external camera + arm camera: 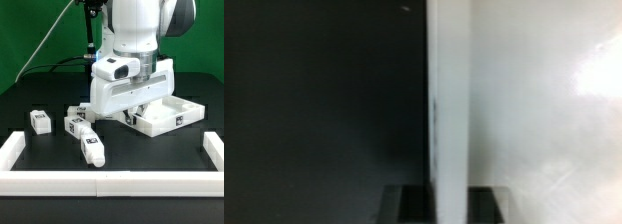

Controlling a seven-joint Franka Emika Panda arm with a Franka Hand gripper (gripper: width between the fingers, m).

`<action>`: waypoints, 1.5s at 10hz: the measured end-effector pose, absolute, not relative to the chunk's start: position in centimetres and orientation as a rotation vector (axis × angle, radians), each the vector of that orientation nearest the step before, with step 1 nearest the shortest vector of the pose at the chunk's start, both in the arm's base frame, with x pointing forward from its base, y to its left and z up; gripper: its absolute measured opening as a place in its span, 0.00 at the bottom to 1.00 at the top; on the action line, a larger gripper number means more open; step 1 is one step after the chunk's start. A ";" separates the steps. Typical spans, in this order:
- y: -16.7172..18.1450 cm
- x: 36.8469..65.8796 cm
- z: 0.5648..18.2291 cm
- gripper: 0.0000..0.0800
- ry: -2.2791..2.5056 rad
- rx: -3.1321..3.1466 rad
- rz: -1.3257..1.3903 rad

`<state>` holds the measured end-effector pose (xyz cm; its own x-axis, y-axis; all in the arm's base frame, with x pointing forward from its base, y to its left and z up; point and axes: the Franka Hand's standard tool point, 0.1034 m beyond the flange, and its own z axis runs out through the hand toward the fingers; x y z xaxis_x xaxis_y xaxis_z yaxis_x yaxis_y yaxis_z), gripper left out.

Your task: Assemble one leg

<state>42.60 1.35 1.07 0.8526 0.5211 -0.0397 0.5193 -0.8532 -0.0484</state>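
Note:
Several short white legs with square tag markers lie on the black table at the exterior view's left: one (40, 121) far left, two (76, 119) close together, one (92, 150) nearest the front. My gripper (141, 106) is away from them, down on the near-left edge of the large white square panel (172, 118). In the wrist view the panel's upright white rim (446, 100) runs between my two dark fingers (409, 205), and my gripper (448, 206) is shut on that rim. No leg shows in the wrist view.
Long white border rails lie along the front (110, 182), the exterior view's left (12, 150) and right (213, 150). A green wall and cables stand behind the arm.

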 end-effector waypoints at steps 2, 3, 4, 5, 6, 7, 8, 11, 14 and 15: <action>0.4 43.0 1.8 0.07 -0.614 -3.037 0.069; 0.2 43.4 2.4 0.07 -0.473 -3.048 0.116; 0.3 44.7 3.5 0.07 -0.348 -3.058 0.136; 0.3 45.9 4.5 0.07 -0.300 -3.057 0.144; -0.4 47.1 5.3 0.07 -0.256 -3.051 0.180; -0.8 47.8 5.5 0.07 -0.243 -3.055 0.172; -0.7 47.6 5.3 0.07 -0.247 -3.054 0.178; -0.8 47.6 5.2 0.07 -0.245 -3.055 0.179; -1.7 50.5 5.9 0.07 0.067 -3.074 0.224; -1.7 51.0 5.1 0.07 0.115 -3.074 0.228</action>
